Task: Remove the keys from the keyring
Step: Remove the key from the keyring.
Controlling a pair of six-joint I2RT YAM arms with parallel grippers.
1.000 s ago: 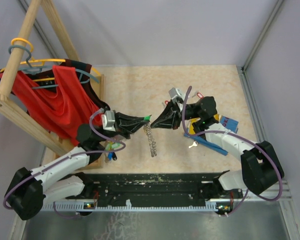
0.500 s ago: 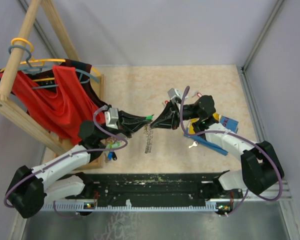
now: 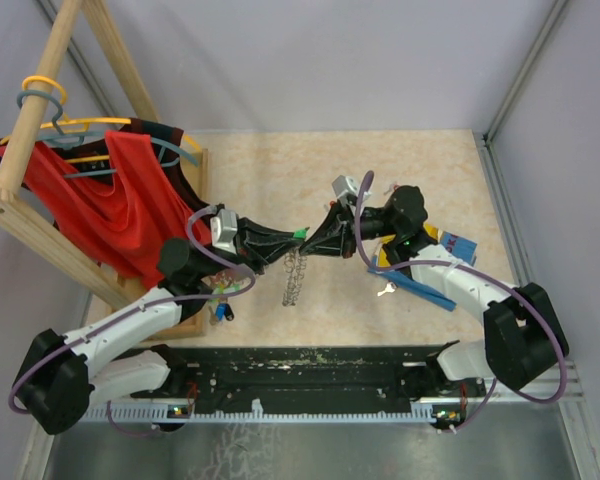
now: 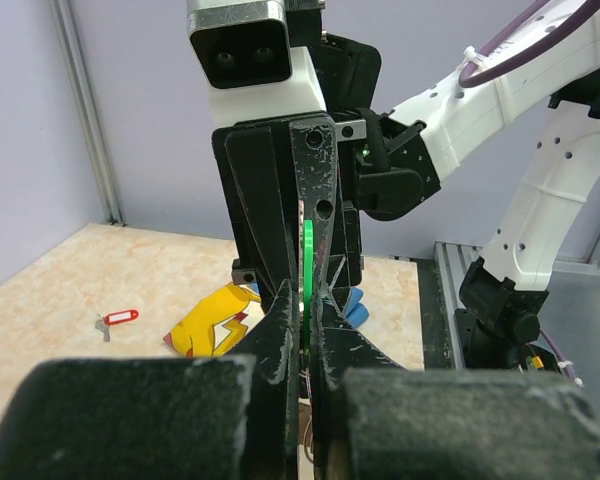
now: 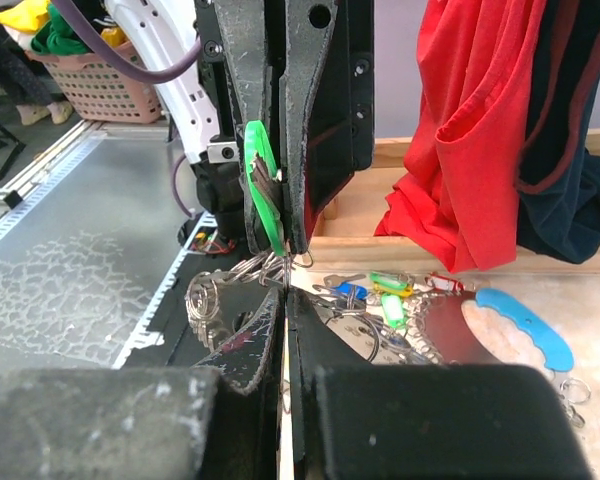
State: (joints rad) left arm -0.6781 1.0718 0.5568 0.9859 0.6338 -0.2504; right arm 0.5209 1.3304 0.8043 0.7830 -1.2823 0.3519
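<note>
Two robot arms are pictured meeting tip to tip above a beige marbled table point(image 3: 380, 170). The left arm point(image 3: 130, 322) is stretched from its base at the near left up and to the right. The right arm point(image 3: 460, 285) is arched from the near right and turned back leftward at the wrist.

The left gripper point(image 3: 296, 238) is clamped on a green plastic key tag point(image 5: 263, 190), which is pinched flat between the black fingers and seen edge-on and upright in the left wrist view. The right gripper point(image 3: 312, 241) is closed tight, its tips set at the tag's lower end where silver loops are bunched. Whether a loop is caught between them cannot be told.

The grey metal keyring point(image 3: 294, 276), fringed with small silver loops, is hung below the joined fingertips. It is drawn out into a narrow strip, and from above its long axis is pointed toward the table's near edge and slightly left.

Loose keys with green and blue tags point(image 5: 388, 284) are seen lying by a wooden rack point(image 3: 40, 215) draped with a red garment point(image 3: 120, 200).
</note>
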